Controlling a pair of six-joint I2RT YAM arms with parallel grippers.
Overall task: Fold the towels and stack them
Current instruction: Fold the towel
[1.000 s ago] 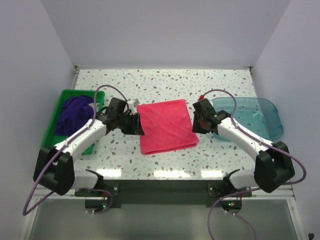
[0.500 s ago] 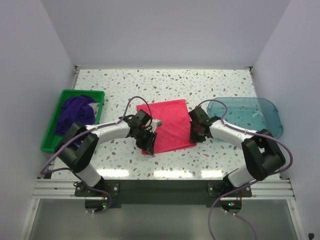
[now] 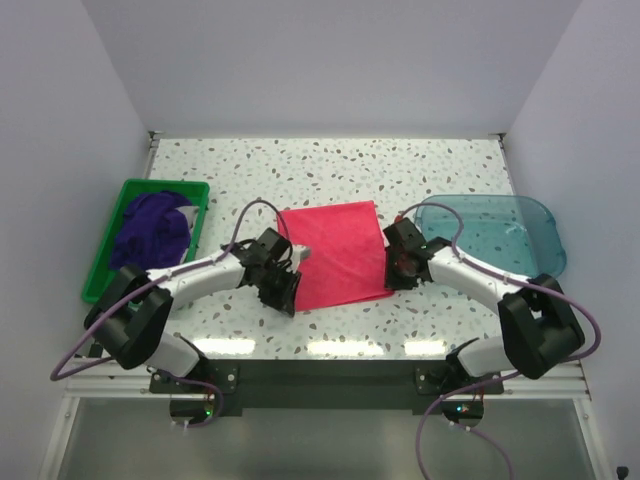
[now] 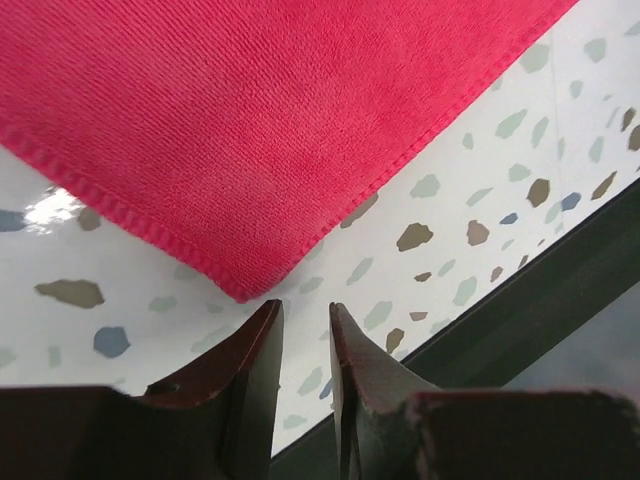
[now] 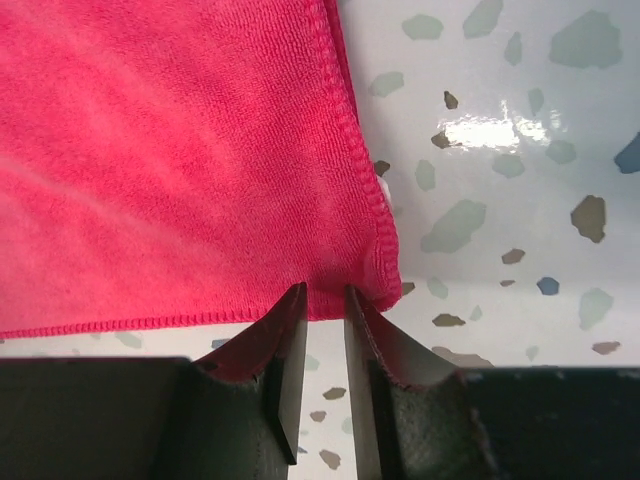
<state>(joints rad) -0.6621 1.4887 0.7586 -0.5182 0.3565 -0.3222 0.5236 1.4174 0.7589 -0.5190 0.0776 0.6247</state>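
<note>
left hand (image 4: 305,320) now back at pink towel (image 3: 337,253) near corner, nearly closed, empty; right hand (image 5: 322,300) opening at other corner

A hot pink towel (image 3: 337,254) with stitched hems lies flat and slightly skewed at the middle of the table, while dark purple towels (image 3: 152,230) sit crumpled in a heap at the left side, well apart from it.

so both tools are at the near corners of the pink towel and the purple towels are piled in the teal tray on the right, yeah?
Not quite. Both tools, left and right, are at the pink towel's near corners, but the purple towels are piled in the green bin on the left, as the top external view shows. The teal tray holds none.
</note>
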